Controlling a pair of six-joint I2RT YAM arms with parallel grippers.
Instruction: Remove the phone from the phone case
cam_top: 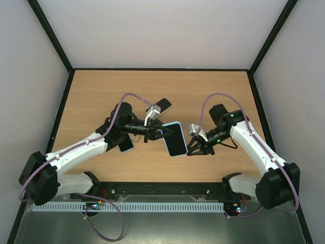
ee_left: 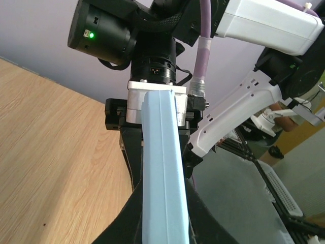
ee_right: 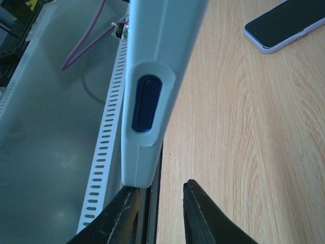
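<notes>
You're looking at a robotics lab cell here, not a home or a shop. Plain white walls [cam_top: 152,30] are boxing in a wood-grain table [cam_top: 101,91], with black frame struts [cam_top: 51,35] running up the corners. The left arm [cam_top: 76,150] and right arm [cam_top: 254,145] are sitting bolted to a black rail [cam_top: 162,190] at the near edge. A slotted cable duct [cam_top: 152,207] is lying just in front of it, purple cables [cam_top: 133,94] are looping loose, and a green status light [ee_left: 91,35] is glowing on a motor housing.
</notes>
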